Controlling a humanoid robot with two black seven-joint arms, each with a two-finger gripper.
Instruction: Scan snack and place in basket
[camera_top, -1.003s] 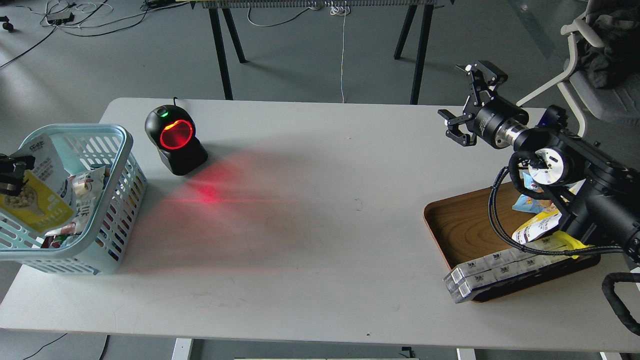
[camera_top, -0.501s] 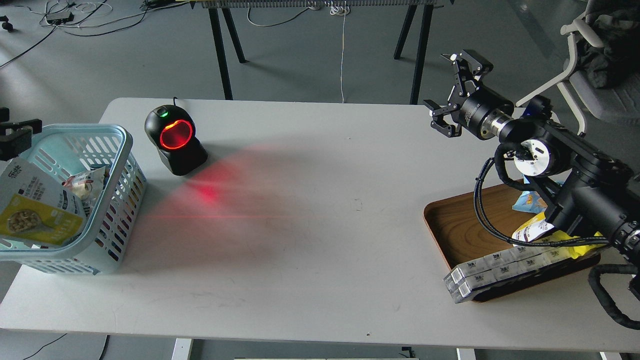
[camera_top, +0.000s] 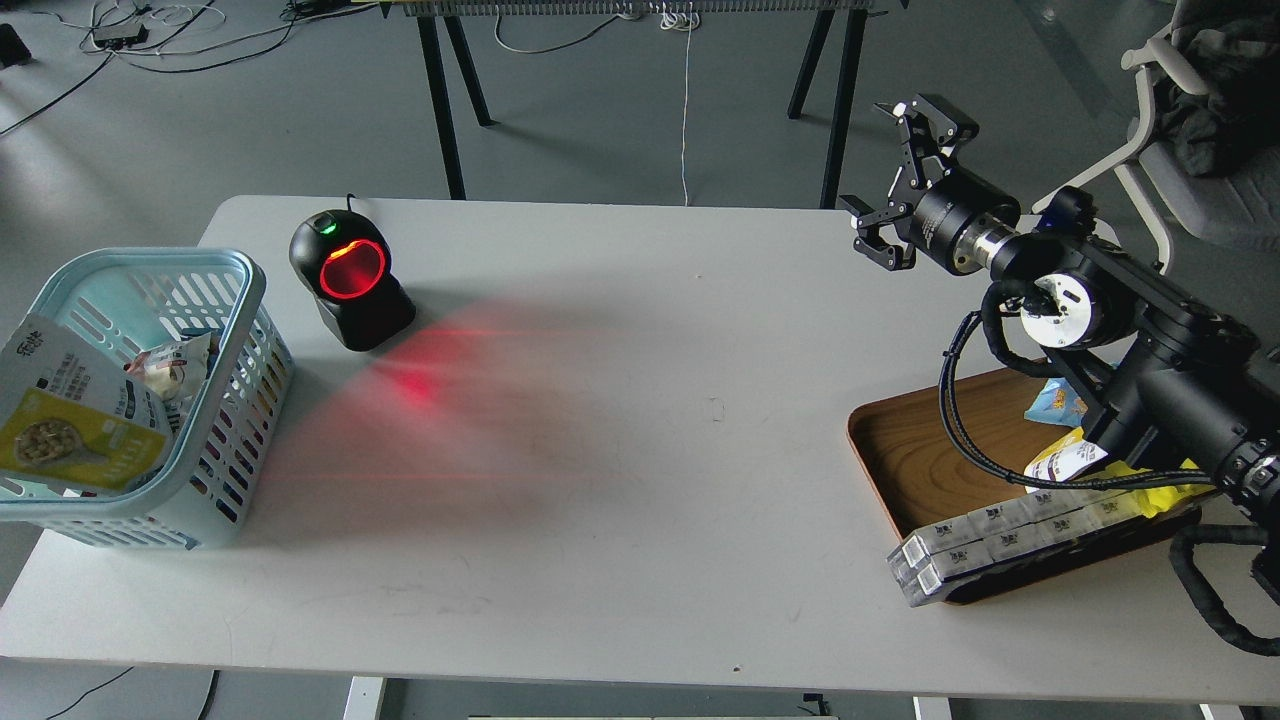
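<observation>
My right gripper (camera_top: 900, 180) hangs above the table's (camera_top: 620, 450) far right edge, its fingers spread wide with nothing between them. My left gripper is out of view. Below my right arm, the brown wooden tray (camera_top: 900, 450) carries packets and a row of small white boxes (camera_top: 1000, 540). Far left, the snack (camera_top: 70, 420) lies in the light blue basket (camera_top: 240, 300), leaning on its near-left rim. The barcode scanner (camera_top: 350, 280) beside the basket glows red.
</observation>
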